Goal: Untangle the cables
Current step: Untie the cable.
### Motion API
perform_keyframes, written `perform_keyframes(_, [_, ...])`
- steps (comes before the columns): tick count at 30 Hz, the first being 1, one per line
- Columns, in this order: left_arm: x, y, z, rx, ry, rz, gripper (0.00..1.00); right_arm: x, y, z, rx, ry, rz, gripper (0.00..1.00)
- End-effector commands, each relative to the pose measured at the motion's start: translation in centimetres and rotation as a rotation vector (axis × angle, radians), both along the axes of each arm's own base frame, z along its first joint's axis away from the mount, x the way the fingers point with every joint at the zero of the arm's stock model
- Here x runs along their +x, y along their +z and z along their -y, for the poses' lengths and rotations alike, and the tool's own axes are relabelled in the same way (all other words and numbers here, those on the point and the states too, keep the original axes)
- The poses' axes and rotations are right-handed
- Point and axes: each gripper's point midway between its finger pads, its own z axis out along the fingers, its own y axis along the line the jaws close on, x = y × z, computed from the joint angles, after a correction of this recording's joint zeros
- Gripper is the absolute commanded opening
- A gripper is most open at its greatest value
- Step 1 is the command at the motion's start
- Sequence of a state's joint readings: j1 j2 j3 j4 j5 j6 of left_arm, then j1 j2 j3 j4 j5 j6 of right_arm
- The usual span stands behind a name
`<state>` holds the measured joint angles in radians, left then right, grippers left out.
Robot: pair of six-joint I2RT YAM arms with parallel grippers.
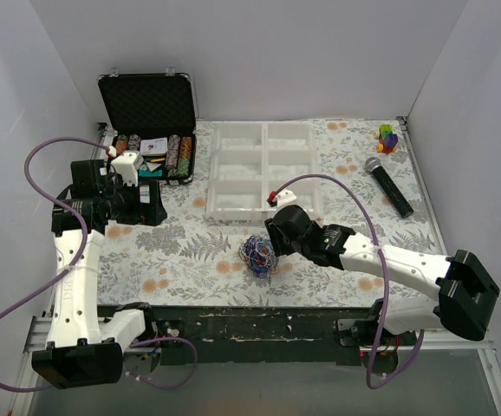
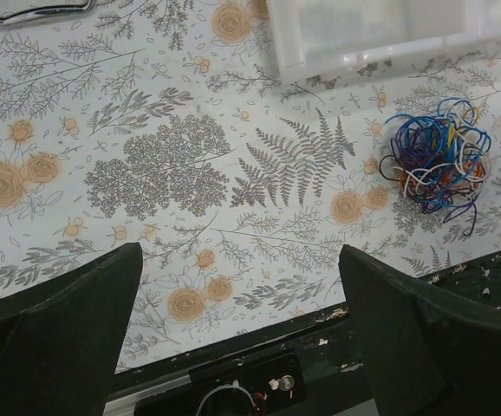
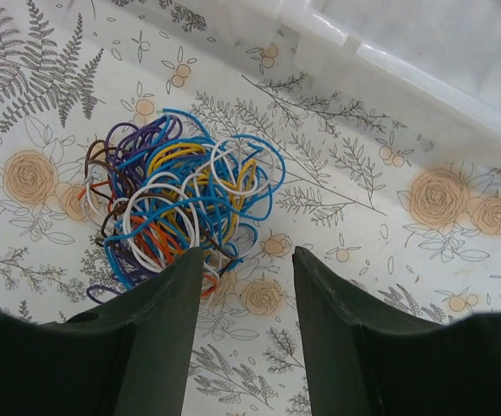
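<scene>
The cables (image 1: 258, 256) sit in one tight ball on the table (image 1: 190, 251), close to the near edge and about halfway along it. Blue, white, yellow, orange and purple loops are all wound into each other. No strand has been pulled free yet, so the job looks like it is just at the start.

The right gripper (image 3: 246, 260) is low, just beside the ball. Its jaws are about half open and hold nothing. One finger (image 3: 168, 303) is at the ball's edge, but I cannot tell if it touches. I think the jaws are set this wide so they can close on a few loops, not the whole ball.

The left gripper (image 2: 237, 260) hangs over the left side of the table, well apart from the ball. Its jaws are wide open and empty. It is likely waiting there so it can hold one side when the other arm tugs.

A clear tray (image 1: 263, 169) lies just behind the ball, towards the far edge, maybe for the sorted strands.
</scene>
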<state>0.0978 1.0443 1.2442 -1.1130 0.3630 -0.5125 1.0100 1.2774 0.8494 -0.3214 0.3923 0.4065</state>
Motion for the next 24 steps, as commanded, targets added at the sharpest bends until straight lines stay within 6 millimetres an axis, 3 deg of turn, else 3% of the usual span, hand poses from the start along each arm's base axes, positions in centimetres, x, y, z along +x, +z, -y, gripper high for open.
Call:
perform_keyframes(1, [-1.0,1.0,1.1,-0.036,-0.043,0.038,0.98,1.3,0.7,-1.8,0.041,0.042,0.076,0.58])
perform_keyframes(6, [-1.2,0.9,1.0,-0.026,-0.047,0.03,0.98,1.7,-0.1,-2.8,0.055,0.061,0.084,0.63])
perform_keyframes(17, [-1.2,1.3,0.7,-0.008,-0.046,0.045,0.98,1.8,-1.5,-5.5,0.088,0.132,0.06,0.6])
perform_keyframes(19, [-1.1,1.4,0.6,-0.002,-0.042,0.05,0.98,1.6,-1.7,-6.0,0.095,0.15,0.047,0.55])
perform_keyframes(24, [-1.0,1.5,0.5,0.005,-0.049,0.061,0.98,1.3,-0.1,-7.7,0.189,0.194,0.049,0.21])
